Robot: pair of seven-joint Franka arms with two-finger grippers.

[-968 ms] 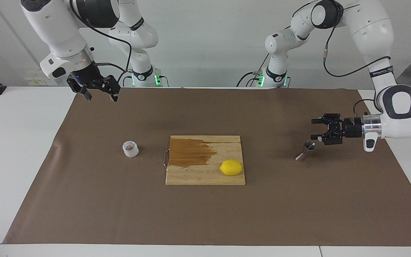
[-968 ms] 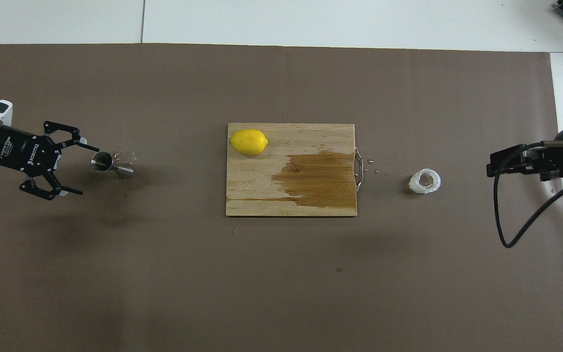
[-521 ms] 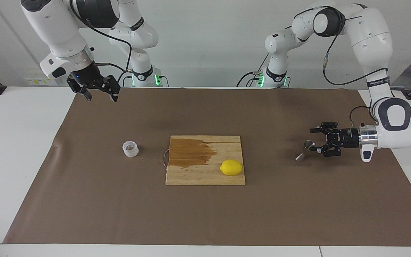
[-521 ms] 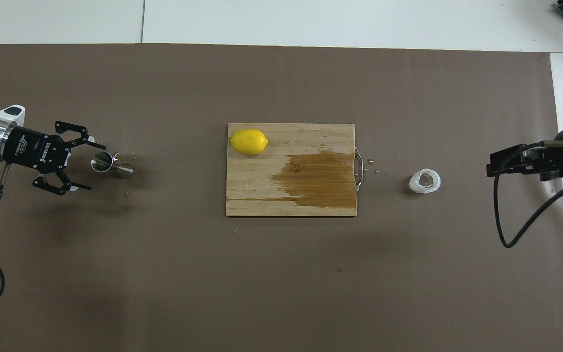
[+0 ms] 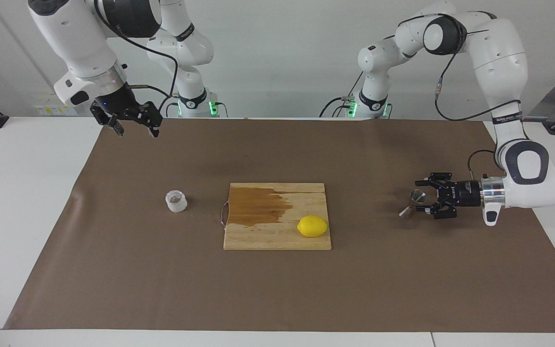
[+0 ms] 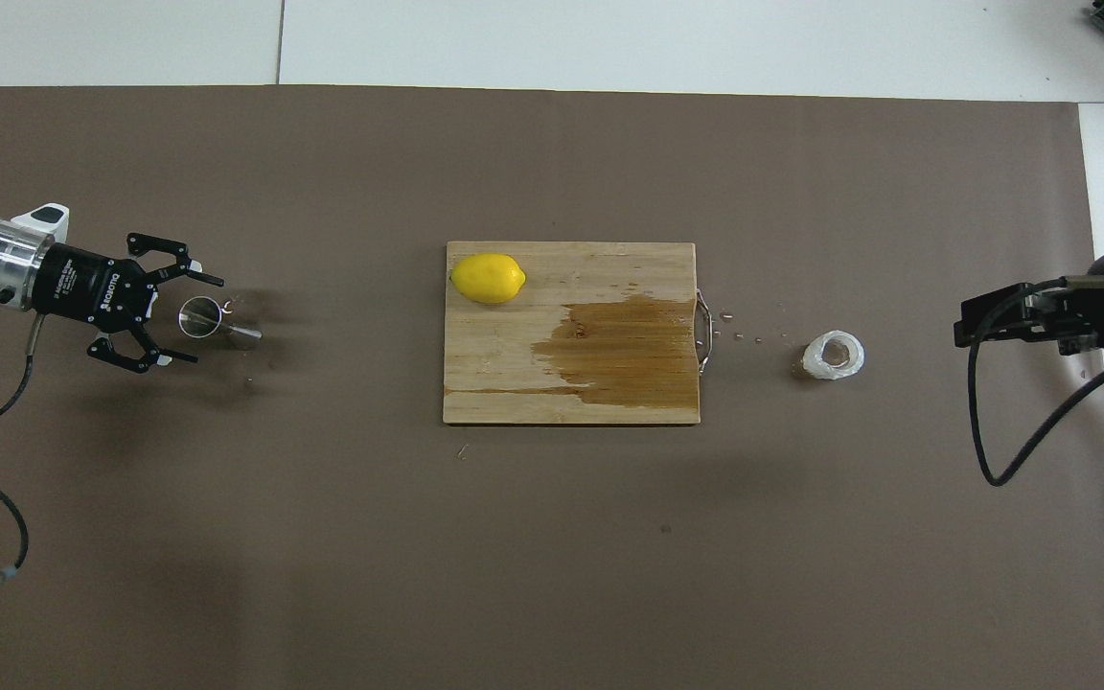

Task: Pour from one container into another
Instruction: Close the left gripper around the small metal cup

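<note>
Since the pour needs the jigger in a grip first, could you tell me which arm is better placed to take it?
Left. The left gripper is open, low, right beside the jigger. The right gripper waits high near its base, nearer the cup.

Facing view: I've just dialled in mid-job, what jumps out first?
The open left gripper lies level around the steel jigger at the left arm's end of the brown mat. At mid-table a wooden cutting board carries a dark wet stain and a lemon; the right gripper waits, raised.
</note>
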